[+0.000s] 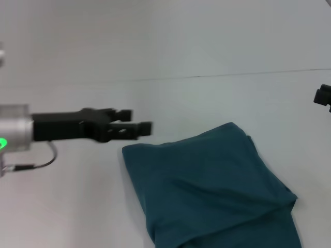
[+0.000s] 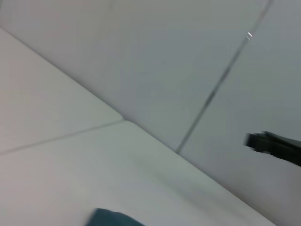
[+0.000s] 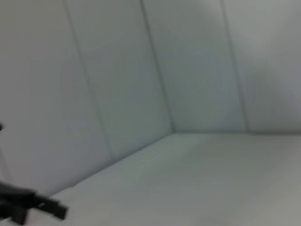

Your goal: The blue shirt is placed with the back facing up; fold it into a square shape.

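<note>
The shirt (image 1: 207,186) is lying on the table (image 1: 67,206) as a folded, roughly rectangular bundle, occupying the near centre-right of the head view and running past the near edge. Its long axis is slanting from its far left corner toward the near right.

The left gripper (image 1: 138,123) is hovering just beyond that far left corner, apart from the cloth, fingers pointing toward the robot's right. Its jaws are standing fully open and holding nothing.

The right gripper (image 1: 323,96) is showing only at the far right edge, well apart from the shirt; its jaw state cannot be determined.

The left arm is judged nearer for the next grasp.
</note>
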Robot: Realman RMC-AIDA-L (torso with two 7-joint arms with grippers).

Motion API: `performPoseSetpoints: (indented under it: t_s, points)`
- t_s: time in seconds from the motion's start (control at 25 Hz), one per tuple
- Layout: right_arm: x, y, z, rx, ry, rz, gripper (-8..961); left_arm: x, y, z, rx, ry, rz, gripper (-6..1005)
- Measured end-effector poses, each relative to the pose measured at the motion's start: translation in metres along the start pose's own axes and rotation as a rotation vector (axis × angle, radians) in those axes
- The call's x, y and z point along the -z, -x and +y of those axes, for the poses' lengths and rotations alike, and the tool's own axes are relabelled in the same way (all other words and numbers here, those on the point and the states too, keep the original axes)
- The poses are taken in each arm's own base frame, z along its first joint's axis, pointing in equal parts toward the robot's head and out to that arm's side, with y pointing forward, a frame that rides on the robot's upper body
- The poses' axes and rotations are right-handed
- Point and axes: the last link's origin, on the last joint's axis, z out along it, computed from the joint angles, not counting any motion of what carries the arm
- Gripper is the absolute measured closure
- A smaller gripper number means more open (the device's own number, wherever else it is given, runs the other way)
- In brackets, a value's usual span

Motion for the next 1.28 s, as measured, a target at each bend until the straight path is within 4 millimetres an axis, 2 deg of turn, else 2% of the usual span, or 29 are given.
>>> performPoseSetpoints:
  t_s: [0.04, 0.24, 0.44, 0.56, 0.72, 1.0, 1.28]
  points:
    - [0.0, 0.011, 0.004, 0.013, 0.021, 0.031, 933, 0.007, 0.004, -0.002, -0.001, -0.009, 0.011, 50]
    - [-0.006, 0.057, 0.034, 0.078, 0.103, 0.261, 764, 0.043, 0.03, -0.012, -0.005, -0.083, 0.05, 47]
    - [-0.031, 0.082, 0.056, 0.098, 0.131, 0.494, 535, 0.063, 0.051, -0.013, -0.021, -0.118, 0.057, 49]
    - [-0.053, 0.081, 0.057, 0.122, 0.082, 0.674, 435, 0.073, 0.062, -0.009, -0.031, -0.108, 0.045, 49]
    - [-0.071, 0.074, 0.05, 0.16, -0.053, 0.888, 332, 0.083, 0.066, -0.006, -0.024, -0.096, 0.055, 50]
    - [-0.095, 0.063, 0.064, 0.173, -0.095, 1.05, 336, 0.088, 0.074, 0.001, -0.015, -0.056, 0.034, 51]
    - [-0.098, 0.049, 0.063, 0.105, -0.088, 1.1, 337, 0.077, 0.081, 0.01, -0.035, 0.01, -0.054, 52]
